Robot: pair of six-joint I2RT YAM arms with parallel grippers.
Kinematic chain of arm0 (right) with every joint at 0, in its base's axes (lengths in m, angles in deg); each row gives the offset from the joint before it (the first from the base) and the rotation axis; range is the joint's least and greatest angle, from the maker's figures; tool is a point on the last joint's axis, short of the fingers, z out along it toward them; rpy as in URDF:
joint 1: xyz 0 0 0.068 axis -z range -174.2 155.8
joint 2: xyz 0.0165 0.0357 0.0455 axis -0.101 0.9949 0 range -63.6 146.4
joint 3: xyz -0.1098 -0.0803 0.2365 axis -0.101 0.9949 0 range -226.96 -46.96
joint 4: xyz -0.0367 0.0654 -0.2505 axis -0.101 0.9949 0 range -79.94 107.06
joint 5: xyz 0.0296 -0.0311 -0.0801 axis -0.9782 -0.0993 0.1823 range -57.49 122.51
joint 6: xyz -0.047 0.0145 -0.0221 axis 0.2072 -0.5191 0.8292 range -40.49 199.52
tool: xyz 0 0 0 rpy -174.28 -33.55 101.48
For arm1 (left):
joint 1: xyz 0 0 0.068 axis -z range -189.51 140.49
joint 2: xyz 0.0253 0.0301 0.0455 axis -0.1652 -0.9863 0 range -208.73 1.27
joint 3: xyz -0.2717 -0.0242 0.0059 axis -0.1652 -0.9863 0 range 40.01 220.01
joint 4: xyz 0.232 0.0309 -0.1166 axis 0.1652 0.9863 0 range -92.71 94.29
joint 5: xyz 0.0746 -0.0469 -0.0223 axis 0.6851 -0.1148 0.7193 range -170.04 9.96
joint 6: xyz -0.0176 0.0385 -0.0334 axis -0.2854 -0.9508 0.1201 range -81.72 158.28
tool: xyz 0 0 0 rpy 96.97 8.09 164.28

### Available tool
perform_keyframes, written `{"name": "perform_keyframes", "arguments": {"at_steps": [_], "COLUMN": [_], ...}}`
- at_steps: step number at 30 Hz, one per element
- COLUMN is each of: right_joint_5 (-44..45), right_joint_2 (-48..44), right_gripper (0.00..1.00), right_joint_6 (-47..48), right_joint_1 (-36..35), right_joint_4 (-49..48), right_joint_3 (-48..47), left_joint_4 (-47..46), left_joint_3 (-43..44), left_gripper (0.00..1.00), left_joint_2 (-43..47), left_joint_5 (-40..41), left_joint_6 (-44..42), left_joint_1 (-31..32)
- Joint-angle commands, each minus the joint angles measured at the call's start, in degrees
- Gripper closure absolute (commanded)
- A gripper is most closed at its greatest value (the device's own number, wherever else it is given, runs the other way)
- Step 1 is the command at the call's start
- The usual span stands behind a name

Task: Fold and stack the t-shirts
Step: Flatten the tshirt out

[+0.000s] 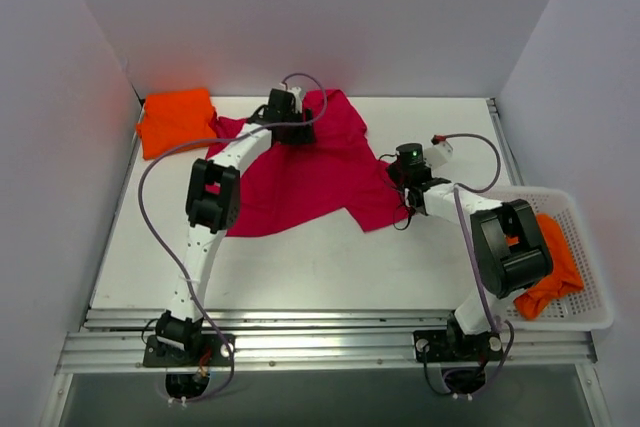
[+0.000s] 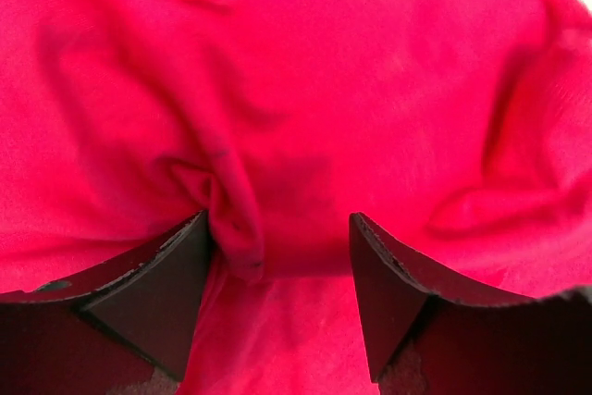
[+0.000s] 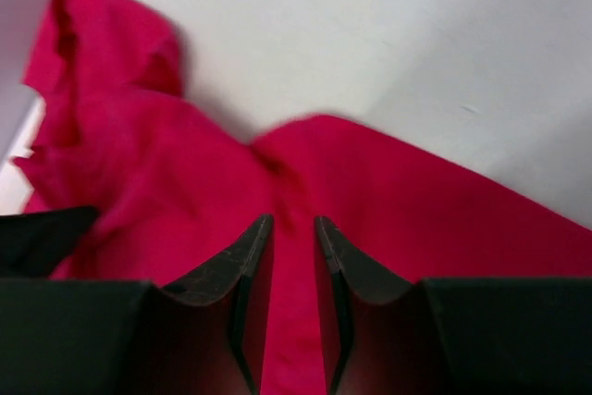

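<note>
White tabletop (image 1: pixel 300 267), arms (image 1: pixel 215 197) low on t-shirt (image 1: pixel 310 172)

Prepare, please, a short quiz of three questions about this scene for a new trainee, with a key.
1. True or false: the left fingers and the right fingers are both at the crimson-pink t-shirt.
2. Where does the folded orange t-shirt lie?
A. In the basket
B. At the far left corner of the table
C. Under the crimson-pink one
3. How many orange t-shirts does the top view show?

Key
1. True.
2. B.
3. Two: the folded one, and a crumpled orange t-shirt in the white mesh basket.
</note>
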Motion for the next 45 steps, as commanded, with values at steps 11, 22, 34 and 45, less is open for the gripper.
{"name": "perform_keyframes", "arguments": {"at_steps": [11, 22, 34, 45], "right_joint_5": [2.83, 8.03, 5.04, 5.22], "right_joint_2": [10.67, 4.94, 11.72, 14.26], "right_gripper": [0.86, 1.00, 1.00, 1.00], "right_joint_6": [1.16, -1.47, -2.09, -2.88], "right_joint_1": [-0.70, -0.87, -0.79, 1.05], "right_joint_4": [3.22, 5.25, 3.05, 1.57], "right_joint_3": [-12.84, -4.57, -5.36, -2.21], "left_joint_4": [3.72, 2.75, 2.22, 3.80], "left_joint_3": [-3.35, -3.88, -5.28, -6.07], "left_gripper": [0.32, 0.33, 0.34, 0.37], "left_joint_2": [1.27, 0.92, 1.45, 2.93], "left_joint_5": [-1.29, -1.55, -1.29, 0.11], "left_joint_6": [-2.09, -1.47, -1.91, -3.05], "left_joint_1": [1.33, 0.98, 0.89, -0.07]}}
